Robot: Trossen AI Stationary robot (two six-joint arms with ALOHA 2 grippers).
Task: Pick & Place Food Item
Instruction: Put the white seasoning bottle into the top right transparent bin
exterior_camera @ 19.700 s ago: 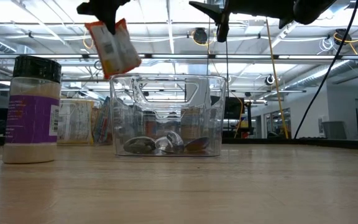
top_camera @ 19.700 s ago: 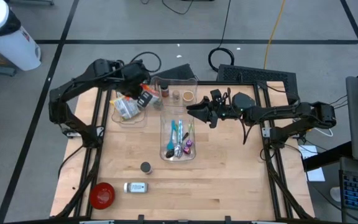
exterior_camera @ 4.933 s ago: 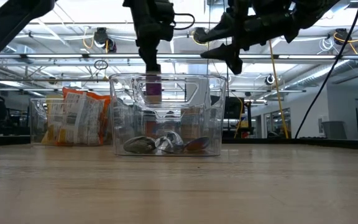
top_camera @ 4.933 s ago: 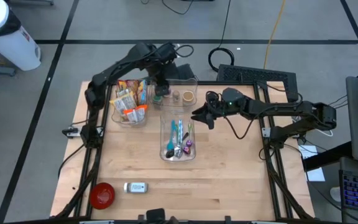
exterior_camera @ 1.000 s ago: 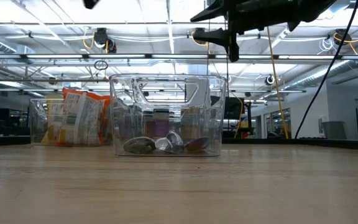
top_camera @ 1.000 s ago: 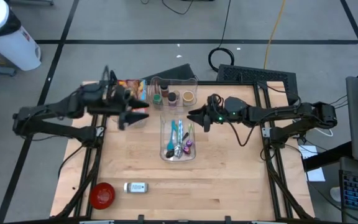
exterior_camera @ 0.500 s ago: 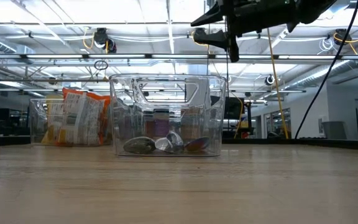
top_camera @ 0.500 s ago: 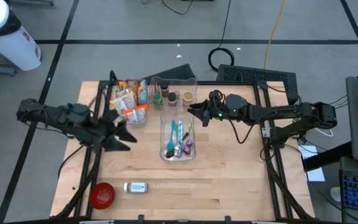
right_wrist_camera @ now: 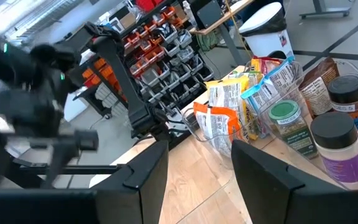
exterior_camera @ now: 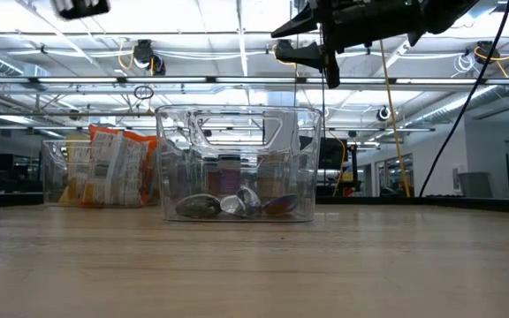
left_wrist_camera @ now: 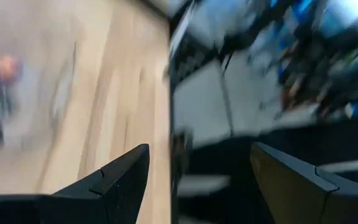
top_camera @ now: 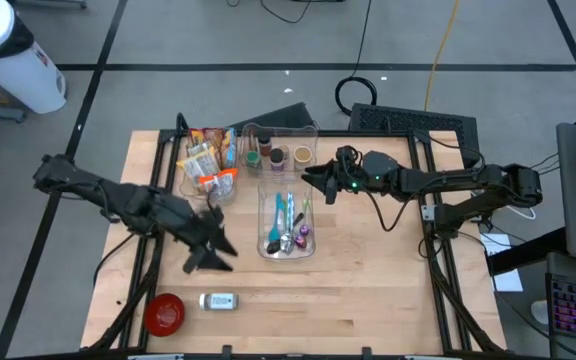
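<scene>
Both my claws hang empty above the table.

My left gripper (top_camera: 211, 255) is spread wide, holding nothing, over bare wood left of the clear utensil bin (top_camera: 286, 222). My right gripper (top_camera: 316, 184) waits parted beside the jar bin (top_camera: 280, 146). The snack packets (top_camera: 208, 158) stand in their clear bin (top_camera: 206, 190); a small jar (top_camera: 219, 301) lies near the red bowl (top_camera: 164, 313).
</scene>
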